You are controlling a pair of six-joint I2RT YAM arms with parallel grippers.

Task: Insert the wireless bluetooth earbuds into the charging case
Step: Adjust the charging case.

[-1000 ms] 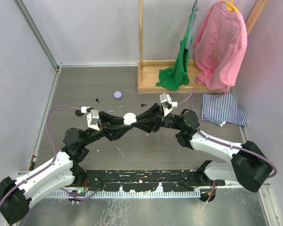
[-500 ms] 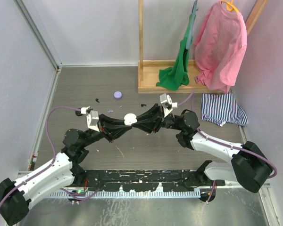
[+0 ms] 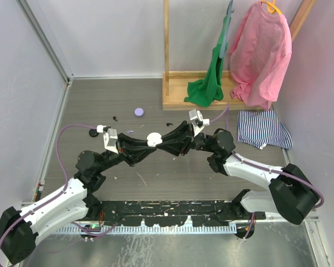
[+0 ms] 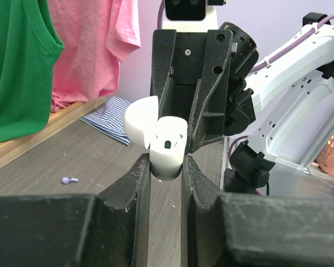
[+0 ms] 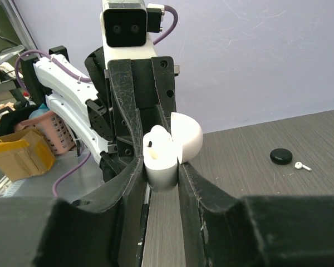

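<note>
Facing each other above the table (image 3: 100,100), the left gripper (image 4: 166,161) and the right gripper (image 5: 161,165) are both clamped on the white charging case (image 4: 167,150), one from each side, with its lid hinged back and its mouth facing up. A rounded white form with a dark spot sits in that mouth (seated earbud or empty socket, it cannot be told). A white earbud (image 5: 303,165) lies flat on the table just beside a black round case (image 5: 280,156); its long axis runs along the tabletop, head toward that case, stem pointing away. A lilac earbud (image 4: 70,180) also lies flat, stem along the surface. Likely hazards: two opposed grips on one small smooth shell may twist it loose if either arm shifts, or press the lid shut; the flat earbuds could skid away from closing fingers.
</note>
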